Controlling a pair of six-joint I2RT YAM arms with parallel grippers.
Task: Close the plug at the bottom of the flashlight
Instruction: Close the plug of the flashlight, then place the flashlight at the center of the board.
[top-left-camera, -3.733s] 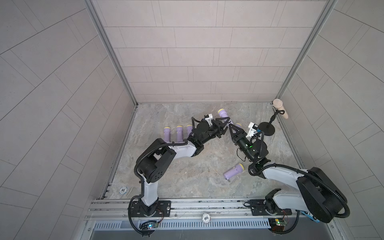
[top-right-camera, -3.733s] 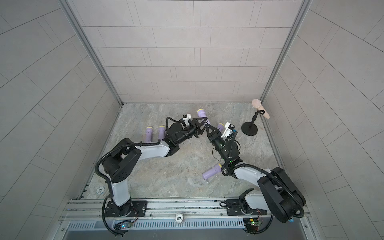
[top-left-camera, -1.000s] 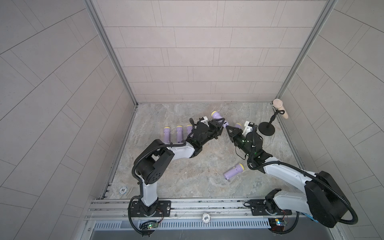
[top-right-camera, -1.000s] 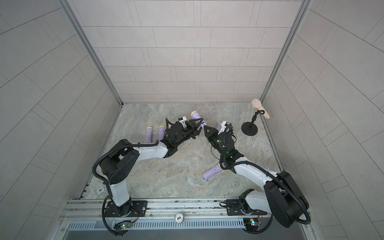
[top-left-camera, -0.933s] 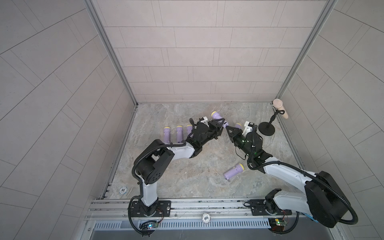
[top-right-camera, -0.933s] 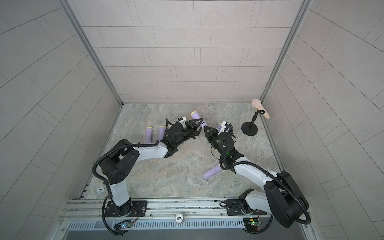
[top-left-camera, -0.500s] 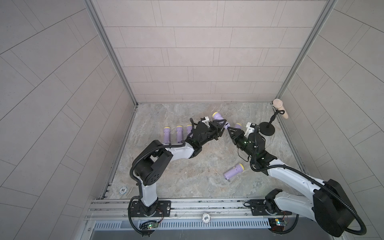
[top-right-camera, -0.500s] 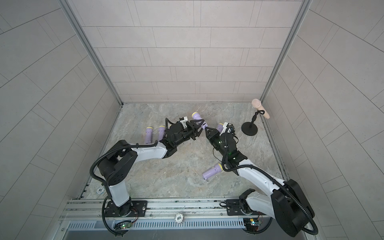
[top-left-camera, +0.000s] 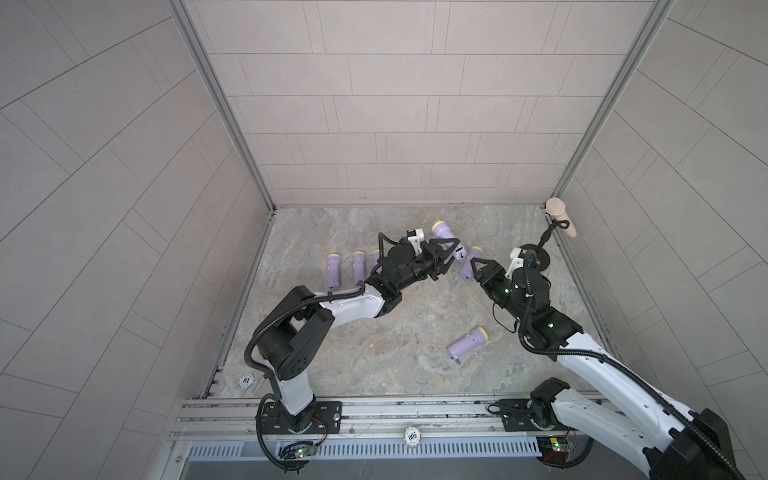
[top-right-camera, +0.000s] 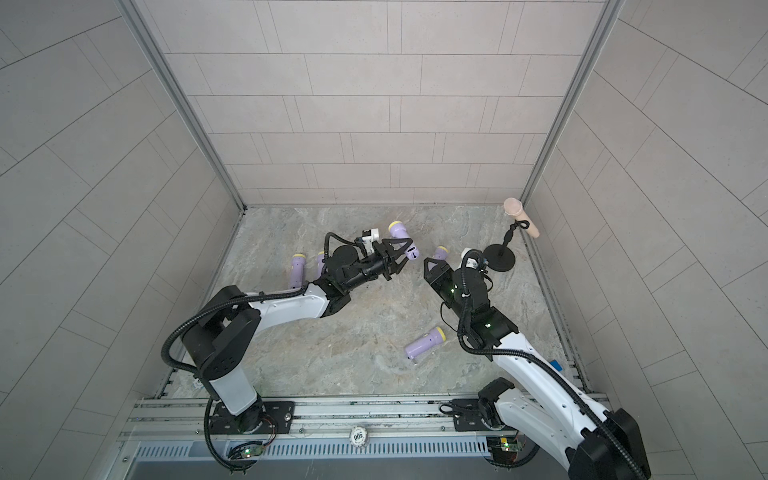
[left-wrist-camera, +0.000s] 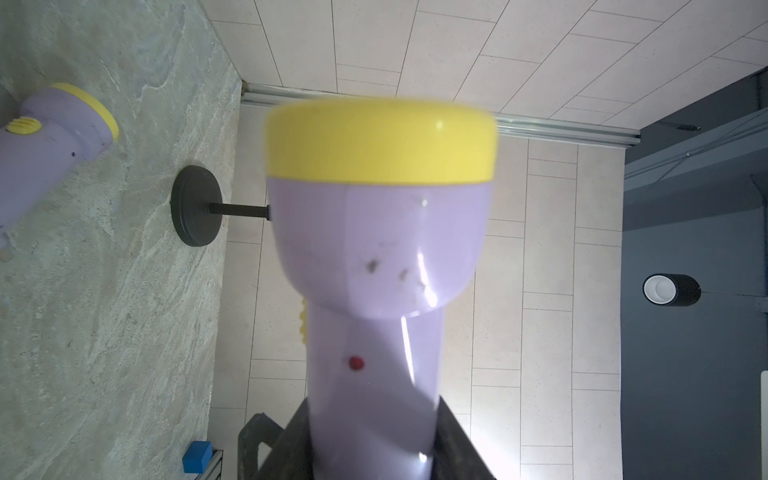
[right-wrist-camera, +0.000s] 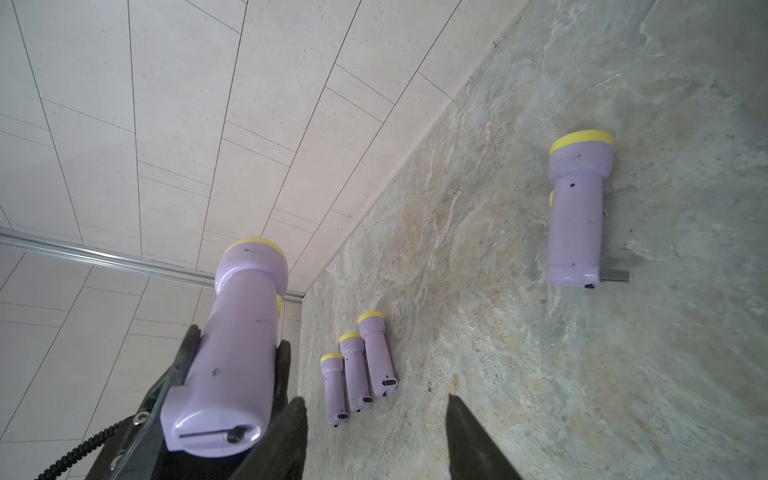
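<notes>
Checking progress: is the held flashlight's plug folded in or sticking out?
Folded in: the plug lies flush in the flashlight base slot.

Two numbers are legible for you: "10" on a small round disc (top-left-camera: 247, 378) at the near left corner of the counter (top-left-camera: 399, 374), and "500" on another round disc (top-left-camera: 412, 436) on the front rail (top-left-camera: 374, 419), in both top views.
</notes>
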